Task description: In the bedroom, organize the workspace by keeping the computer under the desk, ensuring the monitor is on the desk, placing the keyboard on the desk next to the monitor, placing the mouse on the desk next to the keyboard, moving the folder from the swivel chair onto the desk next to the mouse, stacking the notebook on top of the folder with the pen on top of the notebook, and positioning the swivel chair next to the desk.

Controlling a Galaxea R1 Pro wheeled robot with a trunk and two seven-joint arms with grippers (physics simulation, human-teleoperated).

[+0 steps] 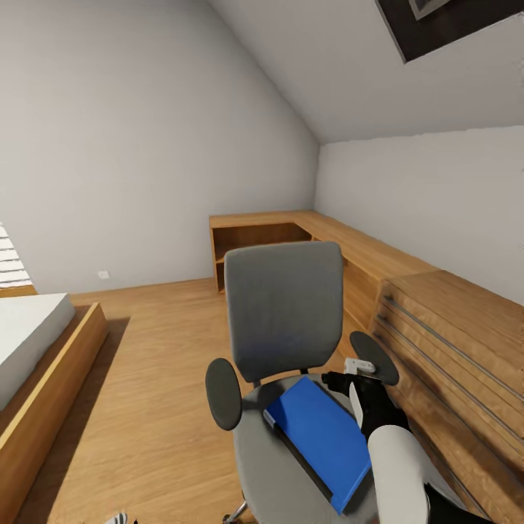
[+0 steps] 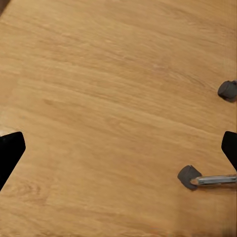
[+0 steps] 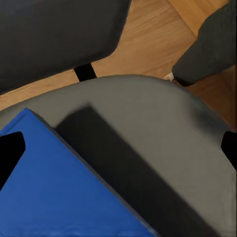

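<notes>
A bed point(image 1: 29, 342) on a wooden platform stands at the left of the grey-walled bedroom point(image 1: 131, 131). The left gripper point(image 2: 118, 143) hangs open over bare wood floor point(image 2: 108, 74). The blue folder point(image 1: 324, 433) lies on the swivel chair point(image 1: 284, 309) seat, toward its right edge. The right gripper point(image 3: 118, 145) hovers open above the folder's corner. Wooden drawer chests point(image 1: 451, 327) line the right wall.

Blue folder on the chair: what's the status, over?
Folder flat on swivel chair seat. Right gripper open, hovering above it. Left gripper open over floor. Nothing in the way.
</notes>
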